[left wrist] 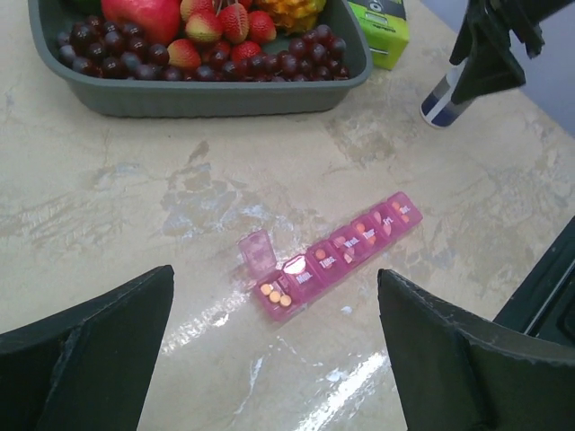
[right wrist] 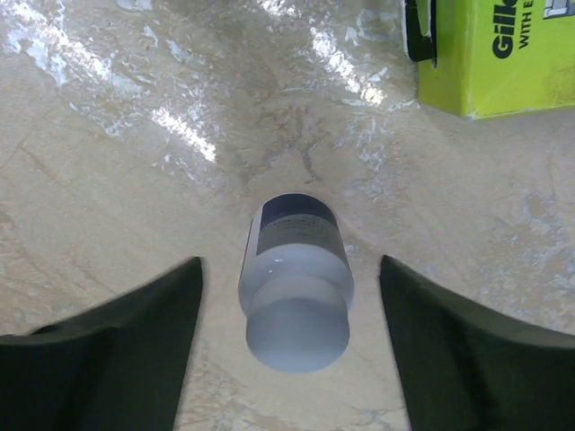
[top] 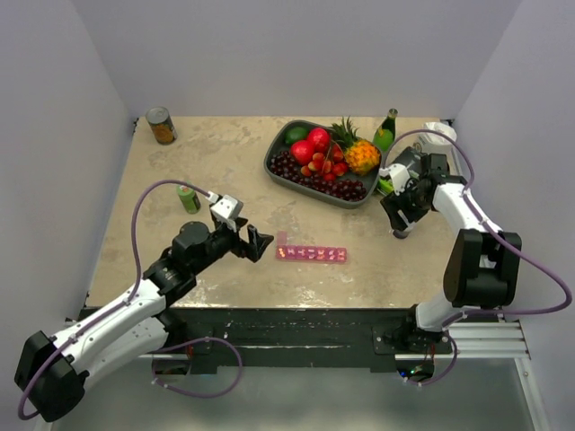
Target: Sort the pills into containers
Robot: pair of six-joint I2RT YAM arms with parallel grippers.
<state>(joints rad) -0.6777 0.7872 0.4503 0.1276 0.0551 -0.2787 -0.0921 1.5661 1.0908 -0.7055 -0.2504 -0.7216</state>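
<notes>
The pill strip [top: 310,254] lay flat on the desk [top: 180,162] near its middle, in front of the fruit tray [top: 274,169] and well apart from it. Its left end compartment stood with the lid [left wrist: 256,250] hinged up, and several orange pills [left wrist: 276,294] lay in it; the other lids were down, with orange pills showing through some of them. The left tool [top: 256,242] hovered just beside that open end with its jaws spread wide and nothing between them. The right tool [right wrist: 289,265] was at the far right of the desk, near a green box [right wrist: 503,54], with its jaws apart on either side of a small white bottle [right wrist: 295,287] standing on the desk; a gap showed on each side, so no grip was in effect. The step in hand was judged to be the filling of the end compartment, at or near its finish (whether the bottle was being taken up or left could not be settled). If that compartment was complete, the next move called for the left tool to press the raised lid down until it latched. The strip looked light and was likely to slide under a sideways push, so the press should come from above.
</notes>
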